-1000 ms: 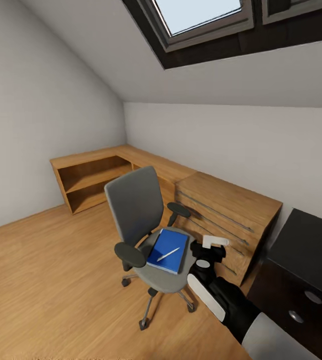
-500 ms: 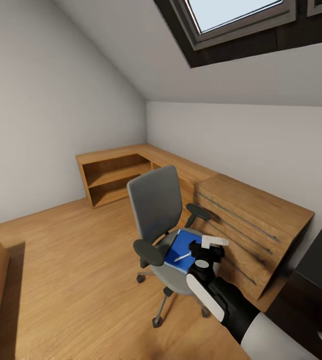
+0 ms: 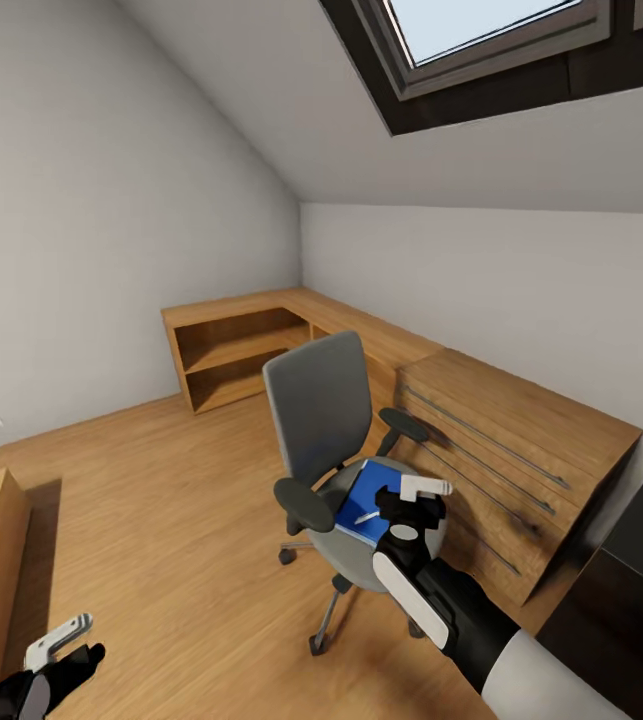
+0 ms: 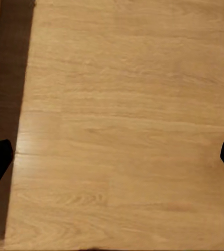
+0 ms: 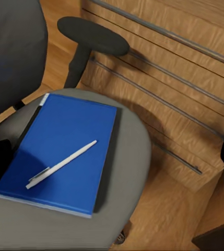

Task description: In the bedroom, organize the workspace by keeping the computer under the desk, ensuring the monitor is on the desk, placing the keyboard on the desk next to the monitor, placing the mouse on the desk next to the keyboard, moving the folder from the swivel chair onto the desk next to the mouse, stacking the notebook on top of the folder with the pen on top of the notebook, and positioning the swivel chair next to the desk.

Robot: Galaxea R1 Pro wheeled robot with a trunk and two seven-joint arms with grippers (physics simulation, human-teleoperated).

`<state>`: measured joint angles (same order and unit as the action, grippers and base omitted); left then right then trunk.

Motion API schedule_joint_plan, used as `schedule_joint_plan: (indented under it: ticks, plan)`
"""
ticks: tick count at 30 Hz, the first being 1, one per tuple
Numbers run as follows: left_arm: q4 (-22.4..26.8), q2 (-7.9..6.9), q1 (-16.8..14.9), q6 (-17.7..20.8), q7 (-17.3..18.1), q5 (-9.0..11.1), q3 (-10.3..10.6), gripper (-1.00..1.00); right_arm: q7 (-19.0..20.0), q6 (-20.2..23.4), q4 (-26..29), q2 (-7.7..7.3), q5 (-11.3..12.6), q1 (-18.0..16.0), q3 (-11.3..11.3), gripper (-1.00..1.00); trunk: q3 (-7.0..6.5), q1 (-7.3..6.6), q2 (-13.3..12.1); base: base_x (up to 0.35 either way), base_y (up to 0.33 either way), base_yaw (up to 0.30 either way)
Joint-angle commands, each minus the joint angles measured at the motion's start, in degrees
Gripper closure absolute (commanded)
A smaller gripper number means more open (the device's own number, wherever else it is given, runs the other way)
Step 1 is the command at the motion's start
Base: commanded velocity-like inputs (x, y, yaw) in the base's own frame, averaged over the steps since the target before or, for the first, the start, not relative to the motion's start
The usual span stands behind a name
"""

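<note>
Hovering my right gripper, its fingers spread wide, above the swivel chair, I eye the blue folder lying flat on the seat, the pen resting loose atop it. Thin, stiff and light, it likely wants an edge pinch. My left gripper hangs open.

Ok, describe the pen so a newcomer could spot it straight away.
Find the grey swivel chair standing in front of the light wooden drawer chest. On its seat lies a flat blue folder, and the pen rests diagonally on top of that. It is the one thin white stick against the blue.
</note>
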<state>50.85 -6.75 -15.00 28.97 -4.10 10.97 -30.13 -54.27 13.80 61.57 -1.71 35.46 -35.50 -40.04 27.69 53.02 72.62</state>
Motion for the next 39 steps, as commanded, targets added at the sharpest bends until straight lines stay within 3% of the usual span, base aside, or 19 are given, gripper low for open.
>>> schedule_joint_plan:
  ticks: [1,5,9,22,26,30,39]
  plan:
    - [2.54,0.51,-0.15,0.43,-0.44,0.54,1.26,-1.00,0.78,0.50,-0.31,-0.06,0.22,0.01,-0.19,-1.00,0.07,0.00,0.04,0.000,0.000,0.003]
    - [5.43,1.76,-0.32,0.39,-0.63,0.49,5.34,-1.00,3.92,0.52,-1.80,0.00,0.23,0.11,-0.05,-1.00,0.07,0.00,0.04,0.000,0.000,0.002]
    - [4.93,3.09,-0.38,0.03,-0.57,0.40,7.75,-1.00,5.86,0.55,-2.96,0.00,0.38,0.15,0.27,-1.00,0.07,0.00,0.04,0.000,0.000,0.000]
    - [4.26,3.77,-0.39,-0.23,-0.59,0.28,9.01,-1.00,6.65,0.35,-3.30,0.02,0.69,0.17,0.30,-1.00,0.07,0.00,0.04,0.009,0.008,0.000]
    - [4.25,3.81,-0.38,-0.23,-0.59,0.28,9.23,-1.00,6.64,0.35,-3.30,0.03,0.69,0.17,0.26,-1.00,0.07,0.00,0.04,0.169,0.146,0.000]
    - [3.75,3.81,-0.40,-0.23,-0.64,0.28,11.25,-1.00,6.70,0.19,-3.30,-0.01,0.67,0.17,0.23,-1.00,0.07,0.00,0.04,0.231,0.177,0.000]
    - [3.66,3.78,-0.38,-0.23,-0.64,0.28,11.32,-1.00,6.72,0.19,-3.37,-0.04,0.67,0.17,0.40,-1.00,0.07,0.00,0.04,0.272,0.075,0.000]
